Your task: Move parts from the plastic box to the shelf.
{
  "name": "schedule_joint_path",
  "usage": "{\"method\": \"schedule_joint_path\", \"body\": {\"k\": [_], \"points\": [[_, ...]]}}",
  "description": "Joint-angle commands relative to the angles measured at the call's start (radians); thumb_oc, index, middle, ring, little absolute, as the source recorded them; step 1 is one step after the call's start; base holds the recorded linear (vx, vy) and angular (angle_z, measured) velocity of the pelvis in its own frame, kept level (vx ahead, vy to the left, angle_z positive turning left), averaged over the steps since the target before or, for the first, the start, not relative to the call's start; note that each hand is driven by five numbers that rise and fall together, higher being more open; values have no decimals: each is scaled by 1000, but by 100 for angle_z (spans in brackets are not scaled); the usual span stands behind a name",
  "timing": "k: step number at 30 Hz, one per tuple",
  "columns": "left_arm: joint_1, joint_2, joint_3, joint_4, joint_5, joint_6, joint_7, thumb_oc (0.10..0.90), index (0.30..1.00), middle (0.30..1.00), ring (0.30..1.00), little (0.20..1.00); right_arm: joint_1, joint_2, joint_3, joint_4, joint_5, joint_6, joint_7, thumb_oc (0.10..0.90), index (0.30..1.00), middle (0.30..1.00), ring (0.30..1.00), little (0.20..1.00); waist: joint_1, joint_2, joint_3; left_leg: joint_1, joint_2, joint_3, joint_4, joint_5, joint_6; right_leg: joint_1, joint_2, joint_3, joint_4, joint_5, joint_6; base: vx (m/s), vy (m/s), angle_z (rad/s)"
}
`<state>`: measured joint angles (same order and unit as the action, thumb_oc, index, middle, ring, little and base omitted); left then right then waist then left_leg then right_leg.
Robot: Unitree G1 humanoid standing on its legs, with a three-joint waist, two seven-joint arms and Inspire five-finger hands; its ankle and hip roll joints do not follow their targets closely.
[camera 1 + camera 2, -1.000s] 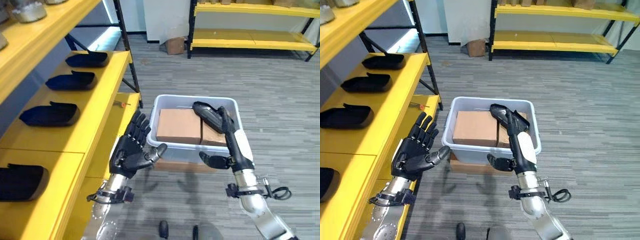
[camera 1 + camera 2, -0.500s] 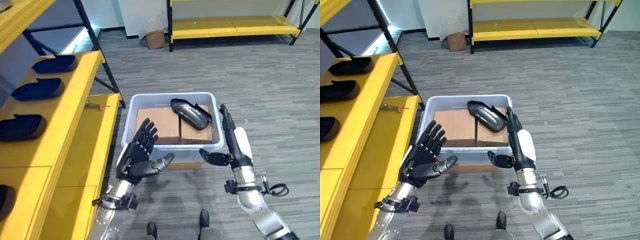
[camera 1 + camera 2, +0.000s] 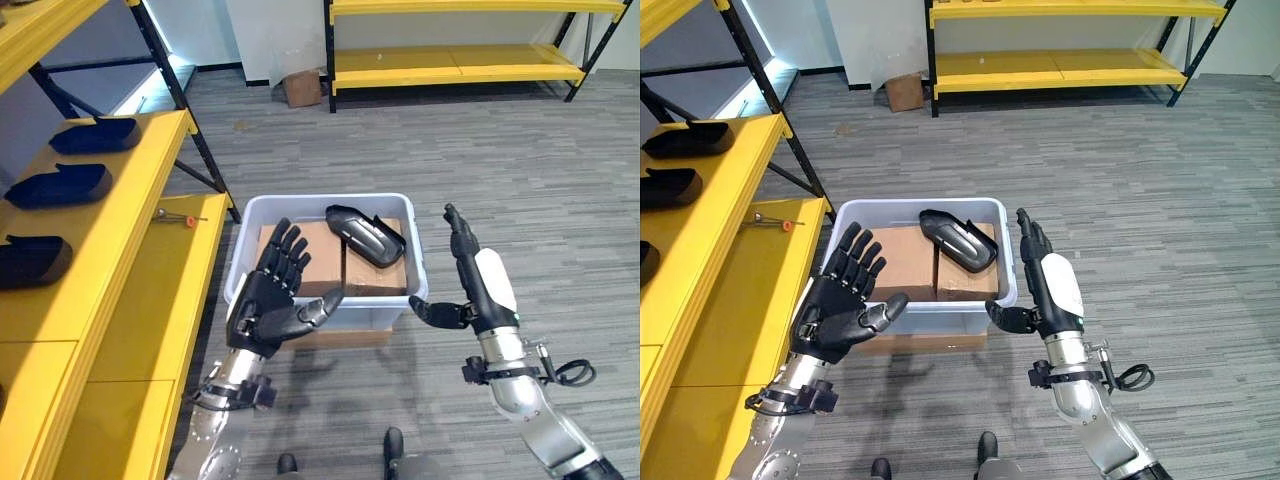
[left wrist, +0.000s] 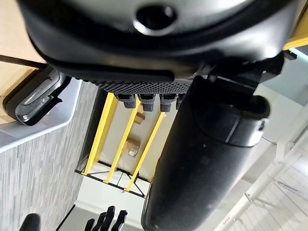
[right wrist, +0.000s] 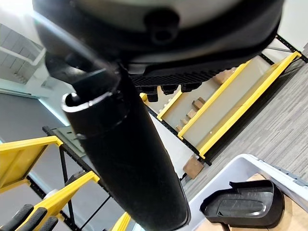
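Grey floor, plastic box [image 3: 325,300], black part [image 3: 366,236] inside, between open left hand [image 3: 268,305] and right hand [image 3: 468,290].

On the floor [image 3: 520,200], centre: plastic box [image 3: 250,225], resting on a flat carton [image 3: 345,338]. Inside — two cardboard boxes [image 3: 315,262] side by side, with one part [image 3: 366,235] lying across their tops toward the right rear. Left of the box: shelf [image 3: 120,250], bearing parts [image 3: 68,184] in a row along its upper level and a small tool [image 3: 180,216] on the lower. Before the box — left hand [image 3: 270,305] at its front left corner, right hand [image 3: 470,285] just right of it, apart. Far behind: a second shelf [image 3: 450,65], a small carton [image 3: 299,88] beside it.
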<state>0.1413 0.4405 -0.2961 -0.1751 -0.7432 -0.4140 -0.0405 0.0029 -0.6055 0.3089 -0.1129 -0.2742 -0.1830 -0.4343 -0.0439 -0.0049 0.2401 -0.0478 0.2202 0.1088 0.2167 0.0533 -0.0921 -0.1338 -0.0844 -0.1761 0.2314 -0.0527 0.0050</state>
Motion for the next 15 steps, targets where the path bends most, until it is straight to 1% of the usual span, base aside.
{"method": "schedule_joint_path", "body": {"k": [1,2,3,4,5,6,7,9,10,11,13,15], "points": [[-49,-4,3,-98,-51,-82,-62,900,1000,1000,1000,1000,-70,-35,-5,-67,-34,-135,-29,900,1000,1000,1000,1000,-13,-30,-64,-69,25,51,279,138,-8,139,-1,8,-197,98,-4,117,-253,14],[-54,-5,-8,-92,-41,-76,-66,900,1000,1000,1000,1000,-64,-36,-8,-62,-35,-138,-29,900,1000,1000,1000,1000,-17,-31,-61,-87,31,67,305,140,-9,148,1,2,-200,93,-10,151,-166,9],[-56,-6,-22,-91,-20,-77,-50,900,1000,1000,1000,1000,-57,-35,-14,-56,-33,-143,-19,900,1000,1000,1000,1000,-20,-27,-58,-100,6,65,288,134,-3,155,6,7,-199,90,-9,115,-61,4],[-55,-7,-25,-92,-15,-76,-45,900,1000,1000,1000,1000,-54,-35,-16,-54,-31,-143,-15,900,1000,1000,1000,1000,-20,-27,-56,-99,-3,64,279,132,0,158,6,9,-198,89,-8,164,2,12],[-49,-10,-33,-97,-17,-73,-35,900,1000,1000,1000,1000,-45,-33,-18,-44,-39,-155,-8,900,1000,1000,1000,1000,-19,-20,-53,-92,-40,60,223,125,11,165,13,23,-190,83,-3,194,56,9],[-43,-12,-32,-104,-25,-68,-36,900,1000,1000,1000,1000,-37,-32,-22,-47,-44,-155,2,900,1000,1000,1000,1000,-19,-11,-50,-88,-61,65,153,134,13,176,19,29,-190,77,3,246,105,-1],[-37,-10,-28,-112,-28,-67,-38,900,1000,1000,1000,1000,-28,-38,-26,-58,-39,-156,12,900,1000,1000,1000,1000,-18,-6,-49,-90,-72,78,70,148,12,189,23,28,-197,75,9,239,145,-8],[-23,-1,-27,-121,-43,-71,-51,900,1000,1000,1000,1000,7,-54,-32,-94,-28,-161,21,900,1000,1000,1000,1000,-14,-3,-51,-105,-79,97,-100,192,6,218,22,18,-223,81,25,205,136,5],[-20,1,-28,-121,-48,-72,-59,900,1000,1000,1000,1000,14,-57,-33,-101,-30,-162,21,900,1000,1000,1000,1000,-13,-3,-51,-109,-81,97,-129,203,4,224,21,17,-228,82,28,227,152,15],[-17,15,-25,-116,-65,-77,-116,900,1000,1000,1000,1000,39,-68,-32,-115,-48,-177,15,900,1000,1000,1000,1000,-2,-7,-49,-156,-79,68,-195,250,-6,246,14,28,-242,88,34,212,140,9],[-19,26,-29,-110,-72,-79,-171,900,1000,1000,1000,1000,34,-81,-24,-99,-52,-189,8,900,1000,1000,1000,1000,11,-14,-49,-191,-76,28,-224,255,-13,261,0,38,-245,87,40,220,159,-10],[-21,28,-30,-118,-85,-73,-182,900,1000,1000,1000,1000,25,-86,-21,-91,-49,-189,13,900,1000,1000,1000,1000,11,-10,-55,-173,-71,37,-232,235,-12,269,-9,33,-239,77,46,165,150,-44]]}}
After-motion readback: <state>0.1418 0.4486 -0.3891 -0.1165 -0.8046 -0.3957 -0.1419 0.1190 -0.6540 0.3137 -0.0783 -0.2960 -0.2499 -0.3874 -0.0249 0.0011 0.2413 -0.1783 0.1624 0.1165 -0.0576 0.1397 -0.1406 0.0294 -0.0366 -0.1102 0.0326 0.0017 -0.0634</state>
